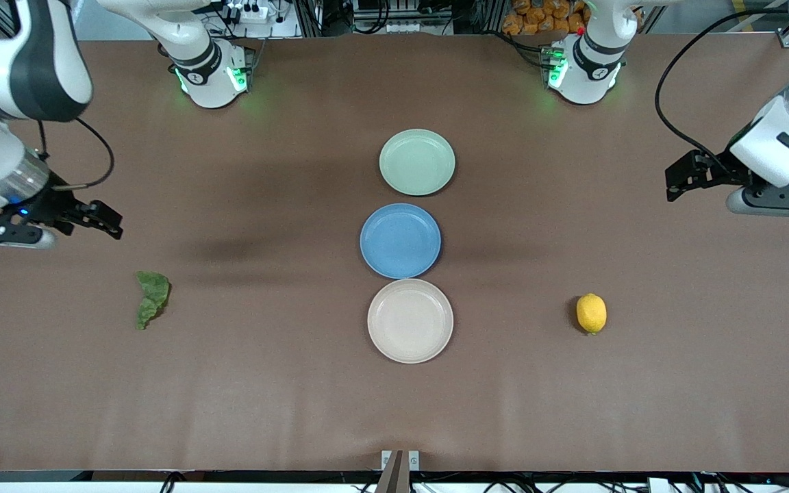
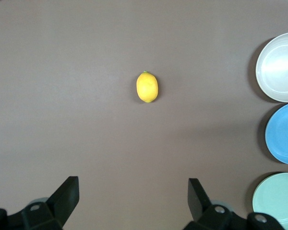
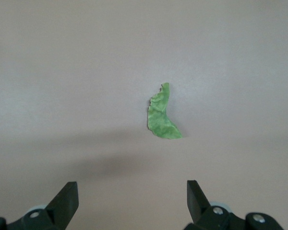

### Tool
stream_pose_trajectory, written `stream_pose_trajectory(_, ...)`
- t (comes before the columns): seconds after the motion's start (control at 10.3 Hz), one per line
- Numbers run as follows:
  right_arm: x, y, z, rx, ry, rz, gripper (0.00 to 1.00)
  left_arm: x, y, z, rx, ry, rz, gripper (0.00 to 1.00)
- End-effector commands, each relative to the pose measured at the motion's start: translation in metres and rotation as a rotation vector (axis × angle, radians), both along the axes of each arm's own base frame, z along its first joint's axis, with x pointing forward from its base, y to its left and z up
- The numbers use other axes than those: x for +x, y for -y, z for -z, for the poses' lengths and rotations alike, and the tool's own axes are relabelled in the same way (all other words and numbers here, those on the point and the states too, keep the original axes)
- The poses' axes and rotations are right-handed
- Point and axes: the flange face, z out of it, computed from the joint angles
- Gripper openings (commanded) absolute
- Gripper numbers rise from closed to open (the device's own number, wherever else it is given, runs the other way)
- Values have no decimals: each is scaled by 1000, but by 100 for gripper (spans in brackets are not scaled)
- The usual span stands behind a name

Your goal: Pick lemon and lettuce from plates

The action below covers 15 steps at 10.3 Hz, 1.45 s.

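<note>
The yellow lemon point(image 1: 591, 313) lies on the bare table toward the left arm's end, apart from the plates; it also shows in the left wrist view point(image 2: 147, 87). The green lettuce point(image 1: 151, 297) lies on the table toward the right arm's end, and shows in the right wrist view point(image 3: 162, 118). The mint green plate point(image 1: 417, 162) and the beige plate point(image 1: 410, 320) are both empty. My left gripper point(image 1: 677, 183) hangs open and empty above the table at its end. My right gripper point(image 1: 108, 222) hangs open and empty above the table near the lettuce.
An empty blue plate point(image 1: 400, 240) sits between the mint and beige plates in the table's middle. The left wrist view shows all three plates at its edge: beige point(image 2: 280, 67), blue point(image 2: 284, 134), mint point(image 2: 276, 199).
</note>
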Motion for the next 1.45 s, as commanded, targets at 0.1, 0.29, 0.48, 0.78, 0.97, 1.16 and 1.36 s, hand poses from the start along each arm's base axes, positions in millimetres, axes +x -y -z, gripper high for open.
stream_pose_trajectory(0.1, -5, -8, -92, 45, -30, -29, 100, -9, -5, -14, 15, -17, 15, 100)
stream_pose_trajectory(0.29, -13, -9, -128, 84, -29, -31, 100, -10, -7, -17, 14, -19, 12, 100)
stream_pose_trajectory(0.48, -14, -8, -142, 80, -3, -32, 100, -9, -10, -17, -6, -22, -2, 100)
stream_pose_trajectory(0.78, -17, -6, -146, 69, -12, -42, 100, -6, -32, -16, -68, -32, -49, 100)
stream_pose_trajectory(0.97, -18, -4, -145, 44, -19, -46, 100, -6, -34, -16, -63, -31, -54, 100)
stream_pose_trajectory(1.16, -22, -4, -143, 41, -53, -48, 100, -5, -37, -14, -71, -36, -63, 100)
stream_pose_trajectory(1.36, -23, -4, -144, 29, -55, -48, 100, -3, -37, -11, -70, -39, -62, 100)
